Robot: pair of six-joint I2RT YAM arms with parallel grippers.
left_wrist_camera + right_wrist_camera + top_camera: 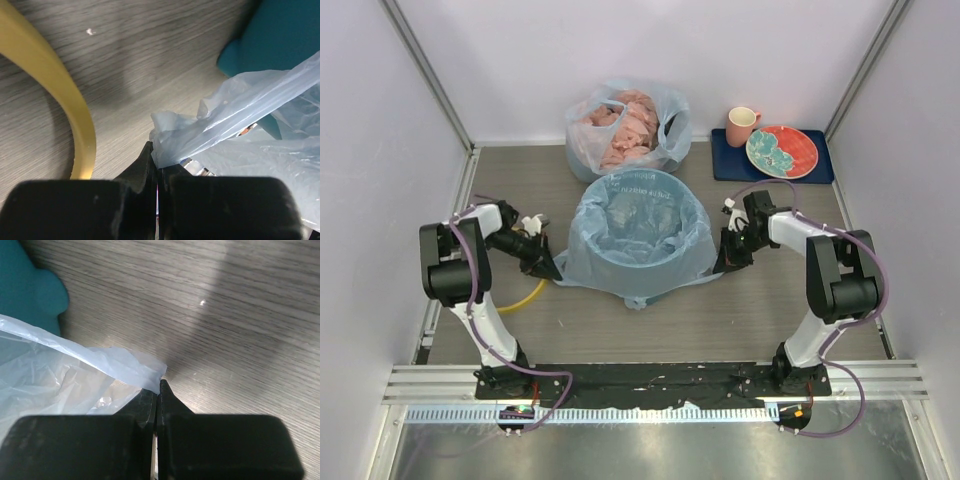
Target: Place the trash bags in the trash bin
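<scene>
Straddling the trash bin (pixel 280 40) at the middle of the worktop (pixel 790 300), we pin the trash bag (pixel 595 262) at both ends. The light-blue film sits over the round teal bin with its mouth open and facing straight up, so that we look down into the lined hollow from the top camera. Its loose skirt spreads out mainly to the left and right, toward our two claws. The bag's long axis runs left to right across the worktop, from one arm to the other, wider than the bin it covers.

Our left claw (pixel 154 150) is clenched on the bag's left corner, low against the worktop, with a bunched tuft of film standing out above the fingertips. Our right claw (pixel 159 387) is clamped on the opposite corner, where a thin flap of plastic pokes out past the closed tips.

A curved yellow band (pixel 75 110) lies flat on the wood just beside the left claw.

Behind the bin, at the far wall, a clear bag (pixel 625 125) of pink lumps stands. To its right a pink mug (pixel 742 125) and a red patterned plate (pixel 782 152) share a blue mat (pixel 725 165).
</scene>
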